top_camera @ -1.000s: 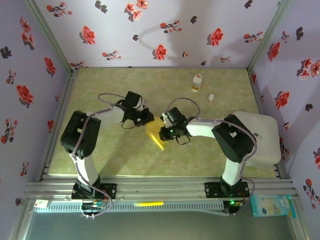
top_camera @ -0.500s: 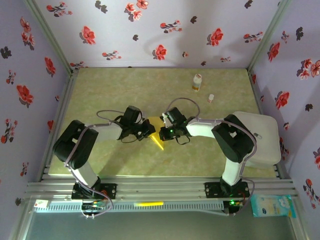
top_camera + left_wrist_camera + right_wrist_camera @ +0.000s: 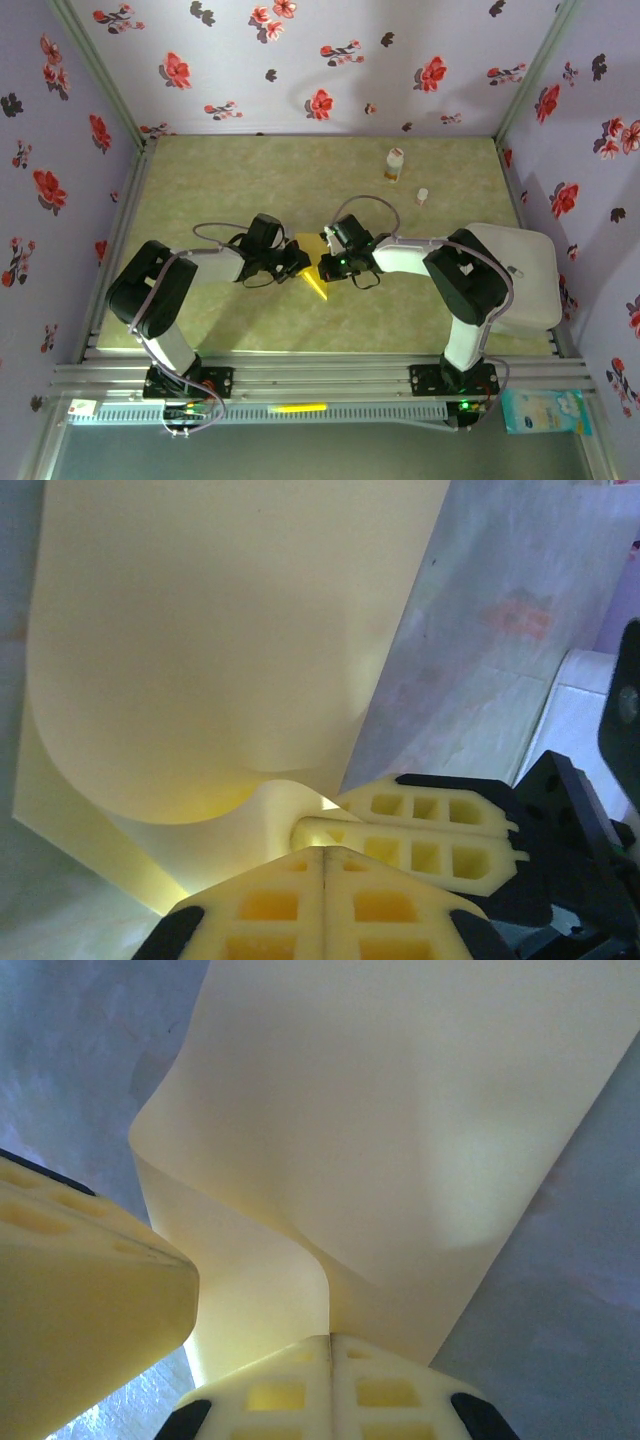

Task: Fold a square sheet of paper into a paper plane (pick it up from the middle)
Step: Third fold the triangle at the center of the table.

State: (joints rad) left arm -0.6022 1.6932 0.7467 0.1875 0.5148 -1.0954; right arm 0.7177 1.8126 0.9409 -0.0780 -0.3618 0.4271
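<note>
Top external view: square sheet of paper (image 3: 311, 268), mustard-yellow, creased to a pointed outline, tip toward the near edge, at the middle of the table (image 3: 220, 190). Left gripper (image 3: 298, 262): jaws pressed together on the sheet's left side, the paper curling out from the closed fingertips in the left wrist view. Right gripper (image 3: 324, 264): jaws likewise closed, pinching the sheet's right side, just beside the left fingers. White-and-orange bottle (image 3: 394, 165): upright, far side, well apart.
</note>
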